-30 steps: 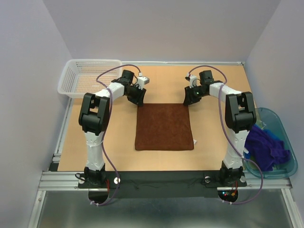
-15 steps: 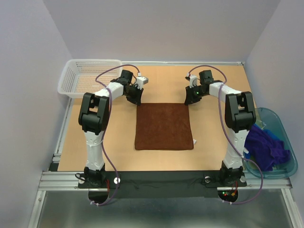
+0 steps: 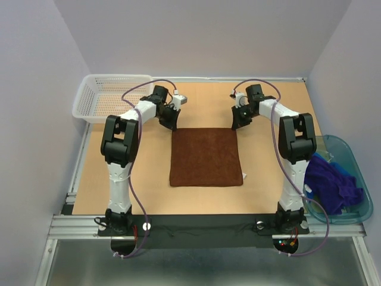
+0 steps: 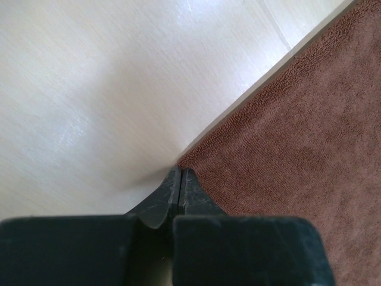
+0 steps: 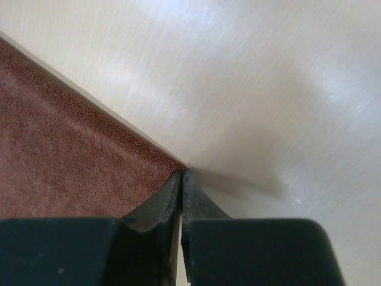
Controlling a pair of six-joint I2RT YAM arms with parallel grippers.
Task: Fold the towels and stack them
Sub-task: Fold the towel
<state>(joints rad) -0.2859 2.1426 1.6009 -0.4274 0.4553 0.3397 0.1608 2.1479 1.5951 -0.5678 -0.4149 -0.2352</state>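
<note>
The rust-brown towel (image 3: pixel 206 158) lies flat in the middle of the table. My left gripper (image 3: pixel 171 126) is shut with its tips pinching the towel's far left corner (image 4: pixel 196 164). My right gripper (image 3: pixel 236 125) is shut with its tips pinching the far right corner (image 5: pixel 169 164). Both sit low at the table surface. The dark purple towel (image 3: pixel 333 185) is bunched in the bin at the right, and a bit of the bright blue towel (image 3: pixel 337 162) peeks out behind it.
A white mesh basket (image 3: pixel 110 95) stands at the far left corner. A clear teal bin (image 3: pixel 368 202) holding the other towels sits off the table's right edge. A small white tag (image 3: pixel 244 177) shows at the brown towel's near right corner.
Both grippers have moved slightly toward the far side, and the brown towel has shifted a little that way with them, its far edge pulled straight.
</note>
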